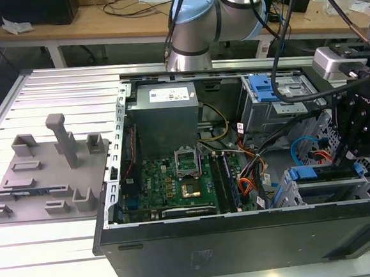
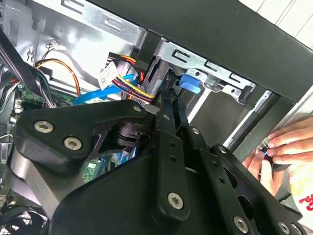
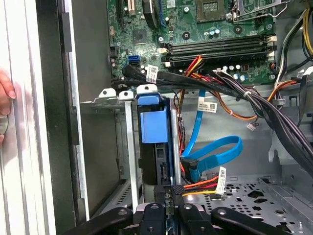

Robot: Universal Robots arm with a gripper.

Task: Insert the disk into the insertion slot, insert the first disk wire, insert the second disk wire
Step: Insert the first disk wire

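An open black computer case (image 1: 244,243) lies on the slatted metal counter (image 1: 46,252). Inside it, a grey power supply (image 1: 167,117) sits just beside a green motherboard (image 1: 169,184) (its memory slots (image 3: 215,49) show in the first wrist view). At the exterior view's left, well apart, a grey fixture plate (image 1: 22,190) carries an upright post (image 1: 62,138).

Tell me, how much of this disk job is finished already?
The disk already sits in the insertion slot, and the blue wire looks plugged into it. The gripper is at the multicoloured wire's plug; whether that is fully seated is unclear.
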